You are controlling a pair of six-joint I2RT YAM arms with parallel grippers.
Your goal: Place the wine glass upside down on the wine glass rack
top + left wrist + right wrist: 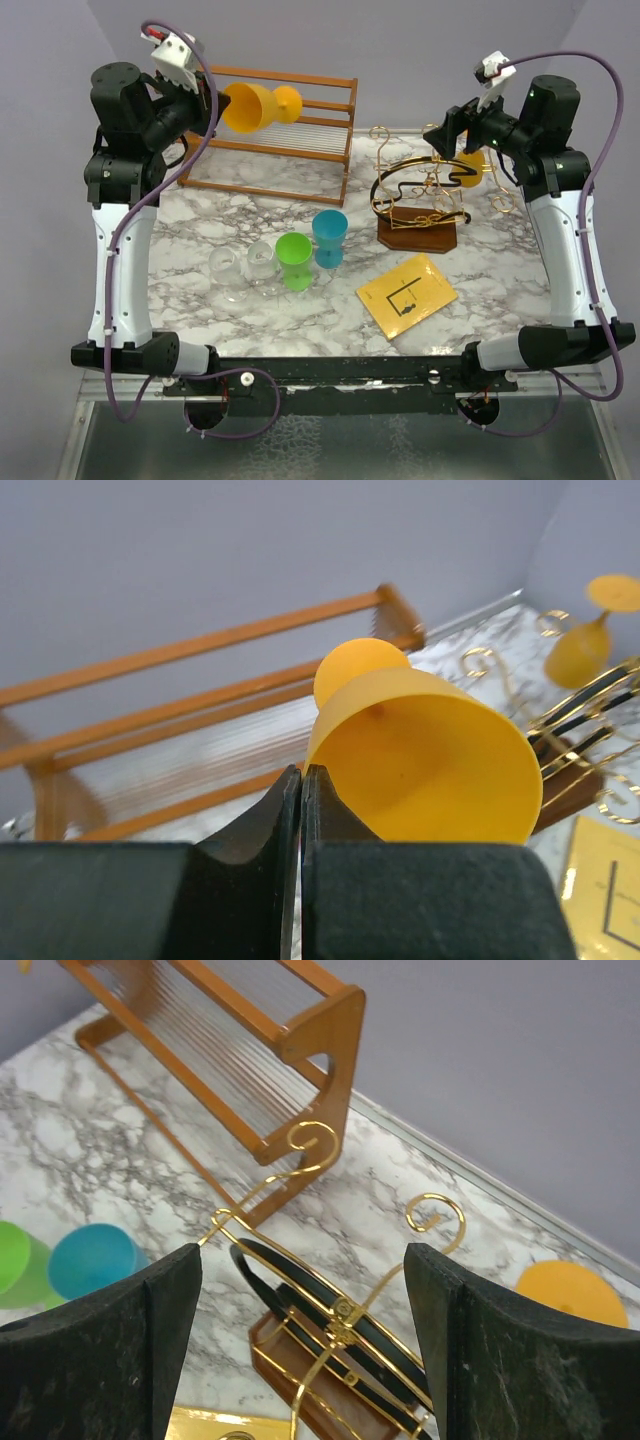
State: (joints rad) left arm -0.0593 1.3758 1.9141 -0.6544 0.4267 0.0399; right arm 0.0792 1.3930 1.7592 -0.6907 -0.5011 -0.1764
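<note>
An orange-brown slatted shelf (300,130) stood on the marble bench (200,220). Nearer than the shelf's right end stood a blue cup (329,237), with a green cup (295,262) just beside it and two clear glasses (262,265) (227,275) following leftward. A yellow card (407,294) lay flat, nearer still and right of the shelf.
</note>
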